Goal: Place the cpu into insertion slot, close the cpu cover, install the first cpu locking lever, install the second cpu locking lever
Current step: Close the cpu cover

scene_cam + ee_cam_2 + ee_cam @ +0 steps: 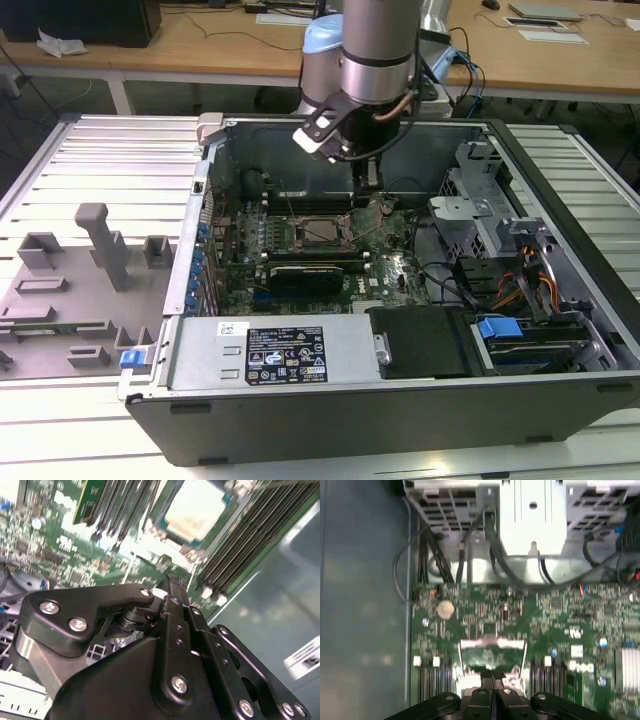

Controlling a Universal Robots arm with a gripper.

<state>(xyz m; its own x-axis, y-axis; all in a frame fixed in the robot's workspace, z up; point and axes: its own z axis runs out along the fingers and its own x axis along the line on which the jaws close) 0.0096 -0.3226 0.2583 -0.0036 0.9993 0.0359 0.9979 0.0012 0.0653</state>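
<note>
Gripper [368, 193] hangs inside the open computer case [400, 425], just beside the insertion slot [297, 240] on its far side and a bit toward the exterior view's right, low over the green board [395, 270]. In both wrist views the fingers [487, 677] are pressed together, narrow gap, nothing seen between them; the gripper's tip [172, 584] points at the board near the slot. The cpu [322, 231] sits in the slot, pale silver top up, and appears as a bright square [196, 510] in the second wrist view. The cpu cover [346, 232] is at the slot, though I cannot tell if it is open or fully seated around the chip. A thin metal lever rod [372, 226] slants up at the slot's edge on the exterior view's right. Long black memory slots [310, 203] lie just beyond the insertion slot, between it and the case's far wall. A labelled silver box [285, 355] sits on the near side of the slot. Grey fixture blocks [100, 250] stand well apart from the slot, outside the case, toward the exterior view's left.
</note>
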